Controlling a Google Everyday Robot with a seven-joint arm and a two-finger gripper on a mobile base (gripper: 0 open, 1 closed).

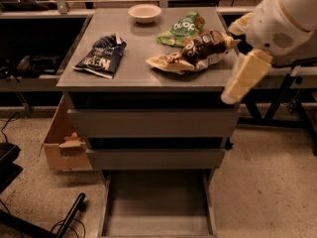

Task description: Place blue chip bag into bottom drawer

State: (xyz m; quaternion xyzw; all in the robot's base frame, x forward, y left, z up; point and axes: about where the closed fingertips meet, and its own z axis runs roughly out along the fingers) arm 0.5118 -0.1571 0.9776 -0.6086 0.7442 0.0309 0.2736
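Your pincer (234, 92) hangs at the worktop's (141, 46) right front corner; it is fully open. The blue chip bag (100, 56) lies left on top, and the bottom drawer (157, 224) stands pulled out.

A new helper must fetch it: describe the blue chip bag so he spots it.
On the cabinet top, look left. The blue chip bag lies there, navy with white lettering; the green bag and brown bag lie right, by the gripper.
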